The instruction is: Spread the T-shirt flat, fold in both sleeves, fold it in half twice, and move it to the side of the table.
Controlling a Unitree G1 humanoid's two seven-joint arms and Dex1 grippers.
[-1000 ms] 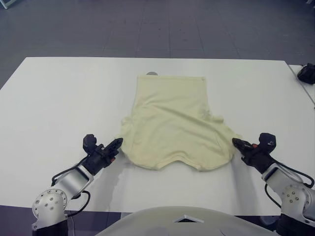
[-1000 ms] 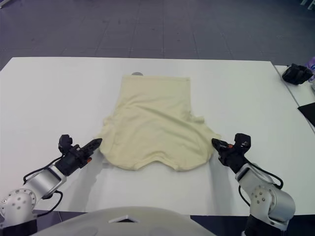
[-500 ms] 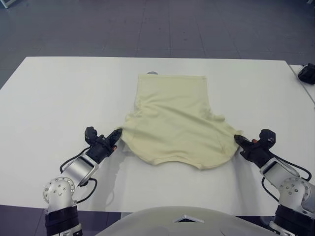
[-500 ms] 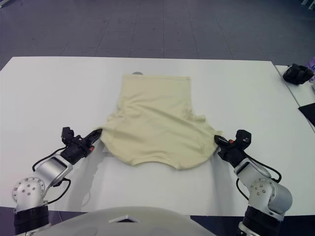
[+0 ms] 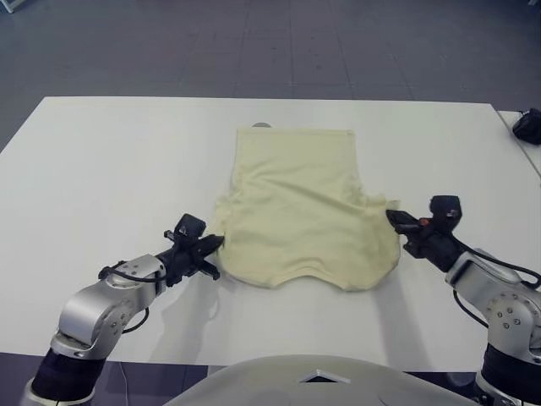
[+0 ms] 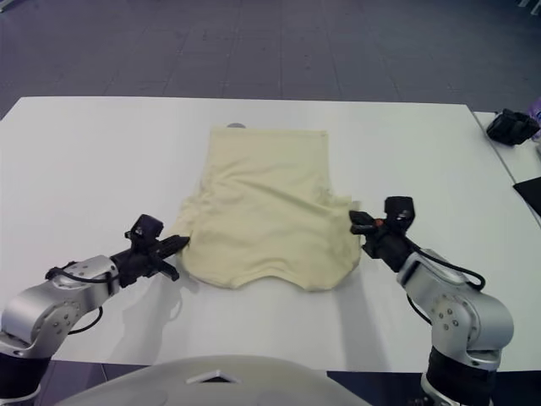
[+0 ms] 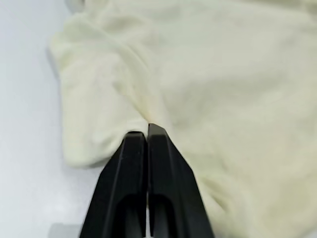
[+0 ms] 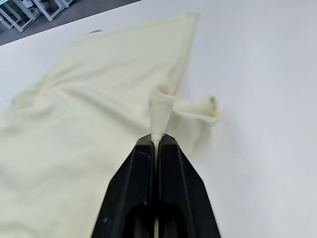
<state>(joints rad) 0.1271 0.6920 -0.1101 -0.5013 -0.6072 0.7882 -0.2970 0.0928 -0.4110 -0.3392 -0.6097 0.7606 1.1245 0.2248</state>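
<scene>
A pale yellow T-shirt (image 5: 296, 203) lies on the white table (image 5: 101, 161), hem at the far end and collar end toward me. My left gripper (image 5: 218, 244) is at the shirt's left sleeve edge, low on the table. Its fingers (image 7: 133, 148) are shut with a fold of the cloth pinched at their tips. My right gripper (image 5: 391, 217) is at the right sleeve, shut on a small peak of fabric (image 8: 159, 111) that rises from its tips. The sleeve (image 8: 200, 110) beside it is bunched and partly folded over.
A black object (image 5: 527, 125) sits at the far right, on a separate surface. A small grey round thing (image 5: 261, 126) peeks out at the shirt's far edge. Bare tabletop stretches wide on the left and on the right (image 5: 448, 152) of the shirt.
Both grippers moved inward toward the shirt's middle, drawing the sleeves in with them. The shirt's near part is narrower than before.
</scene>
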